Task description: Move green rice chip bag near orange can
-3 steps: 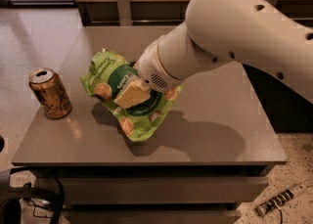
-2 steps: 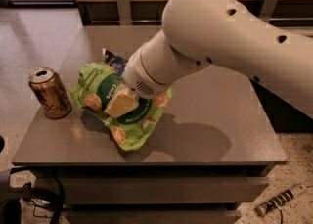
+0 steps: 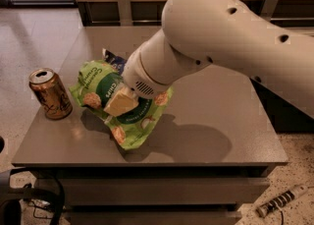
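The green rice chip bag [image 3: 100, 89] is crinkled, with a dark green round logo and pictured chips. It is tilted just above the grey table [image 3: 221, 135], left of centre. My gripper [image 3: 119, 105] is opening at the bag's middle, and one beige finger [image 3: 117, 102] shows over the logo. The big white arm [image 3: 221, 37] reaches in from the right. The orange can [image 3: 50, 94] stands upright at the table's left edge, a short gap left of the bag.
A corner of a dark blue chip bag [image 3: 115, 61] peeks out behind the green bag, under the arm. A power strip [image 3: 282, 200] lies on the floor at the lower right. Cables [image 3: 29, 202] hang at the lower left.
My arm has carried the green bag leftwards across the table, and the gap to the orange can has shrunk. The can has not moved.
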{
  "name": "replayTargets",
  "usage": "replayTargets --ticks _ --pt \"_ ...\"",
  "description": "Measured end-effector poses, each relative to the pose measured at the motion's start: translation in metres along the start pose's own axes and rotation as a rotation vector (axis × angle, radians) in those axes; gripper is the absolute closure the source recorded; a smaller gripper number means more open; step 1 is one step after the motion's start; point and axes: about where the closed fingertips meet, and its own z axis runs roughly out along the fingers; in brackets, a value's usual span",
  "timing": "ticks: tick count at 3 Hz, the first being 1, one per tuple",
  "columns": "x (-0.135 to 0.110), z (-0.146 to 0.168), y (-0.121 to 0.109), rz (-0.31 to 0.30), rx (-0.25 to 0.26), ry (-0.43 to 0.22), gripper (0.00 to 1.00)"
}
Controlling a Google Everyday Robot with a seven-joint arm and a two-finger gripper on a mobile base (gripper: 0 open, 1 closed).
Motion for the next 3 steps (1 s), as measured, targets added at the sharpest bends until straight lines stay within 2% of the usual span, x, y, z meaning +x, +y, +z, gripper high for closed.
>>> replayTargets --ticks 2,3 --pt "-0.0032 -0.0013 0.0022 -0.008 0.002 0.0 0.0" --pt "-0.0036 -0.0014 0.0024 -0.008 0.002 0.0 0.0"
